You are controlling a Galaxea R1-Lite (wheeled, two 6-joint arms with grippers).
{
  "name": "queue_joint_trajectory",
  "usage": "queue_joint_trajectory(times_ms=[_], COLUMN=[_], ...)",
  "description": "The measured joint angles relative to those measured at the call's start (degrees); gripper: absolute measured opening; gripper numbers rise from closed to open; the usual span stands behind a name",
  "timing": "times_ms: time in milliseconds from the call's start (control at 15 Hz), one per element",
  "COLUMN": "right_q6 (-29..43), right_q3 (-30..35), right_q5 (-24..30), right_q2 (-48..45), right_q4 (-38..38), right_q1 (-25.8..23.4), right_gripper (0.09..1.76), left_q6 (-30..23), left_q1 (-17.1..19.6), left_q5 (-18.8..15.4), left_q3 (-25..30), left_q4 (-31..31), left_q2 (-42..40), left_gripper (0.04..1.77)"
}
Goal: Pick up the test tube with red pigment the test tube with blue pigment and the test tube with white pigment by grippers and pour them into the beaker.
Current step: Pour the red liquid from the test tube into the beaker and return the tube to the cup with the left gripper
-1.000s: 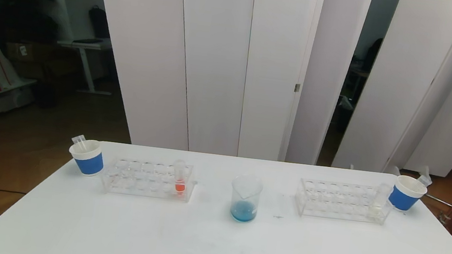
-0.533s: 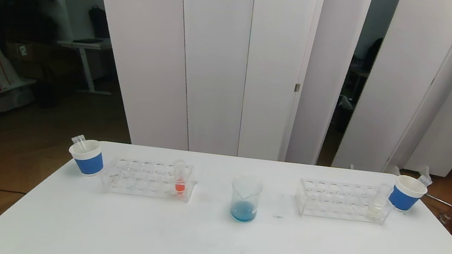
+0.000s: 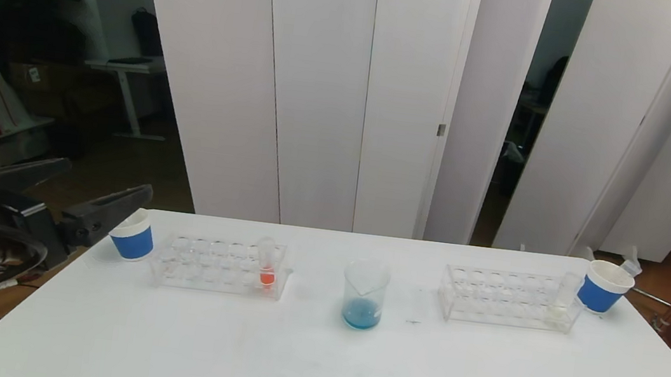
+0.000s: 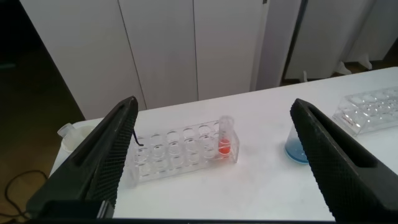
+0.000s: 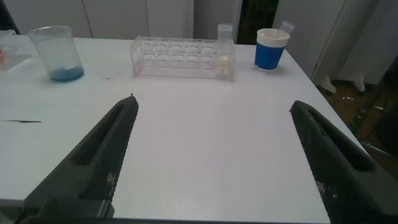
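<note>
The beaker (image 3: 365, 294) stands mid-table with blue liquid at its bottom. The test tube with red pigment (image 3: 267, 263) stands upright at the right end of the left rack (image 3: 217, 264). At the right end of the right rack (image 3: 507, 298) stands the test tube with white pigment (image 3: 564, 297). The test tube with blue pigment is out of view. My left gripper (image 3: 110, 176) hangs open and empty off the table's left edge, pointing at the red tube (image 4: 224, 140). My right gripper (image 5: 212, 102) is open in front of the table's near edge, short of the white tube (image 5: 224, 53).
A white paper cup with a blue band (image 3: 130, 234) stands left of the left rack, partly behind my left finger. A second cup (image 3: 604, 285) with an empty tube (image 3: 629, 263) stands right of the right rack. White screens stand behind the table.
My left arm has come up into the head view from the left edge, and its open gripper now partly hides the left cup. Nothing on the table has moved.
</note>
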Motion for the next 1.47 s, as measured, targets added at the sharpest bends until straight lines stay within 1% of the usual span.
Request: queue_joint_trajectory(times_ms=[133,267,400,533,600,733,800,867,1000,1067,1133,1267,1467], right_q6=[0.0,0.0,0.0,0.0,0.0,0.0,0.0,0.0,0.0,0.0,0.0,0.0,0.0], right_q3=[0.0,0.0,0.0,0.0,0.0,0.0,0.0,0.0,0.0,0.0,0.0,0.0,0.0], right_q5=[0.0,0.0,0.0,0.0,0.0,0.0,0.0,0.0,0.0,0.0,0.0,0.0,0.0], right_q2=[0.0,0.0,0.0,0.0,0.0,0.0,0.0,0.0,0.0,0.0,0.0,0.0,0.0], right_q4=[0.0,0.0,0.0,0.0,0.0,0.0,0.0,0.0,0.0,0.0,0.0,0.0,0.0], right_q1=[0.0,0.0,0.0,0.0,0.0,0.0,0.0,0.0,0.0,0.0,0.0,0.0,0.0], right_gripper=[1.75,1.75,1.75,1.75,1.75,1.75,1.75,1.75,1.75,1.75,1.75,1.75,1.75], left_q6=[-0.8,-3.5,-4.5,-4.7,-4.7,-4.8,-4.6,-4.5,-4.5,-4.5,-4.5,-4.8,-4.3], left_q1=[-1.3,-3.1,-4.6,-5.1,-5.3,-6.4,-7.1,-7.9,-10.1,-11.1,-12.1,-13.1,-13.7], left_q5=[0.7,3.1,5.0,5.3,5.3,5.4,6.1,7.4,13.0,15.4,15.9,12.4,12.3], left_q3=[1.8,3.3,5.5,8.0,9.5,12.5,13.8,14.8,16.7,17.4,18.5,20.3,20.5], left_q4=[-5.0,-9.2,-14.3,-19.4,-22.7,-31.8,-36.3,-40.8,-49.6,-51.8,-53.0,-54.1,-54.1], left_q2=[5.1,9.6,14.1,17.5,19.5,24.1,26.8,29.7,36.8,39.6,42.0,44.1,45.6], left_gripper=[1.75,1.75,1.75,1.75,1.75,1.75,1.75,1.75,1.75,1.75,1.75,1.75,1.75])
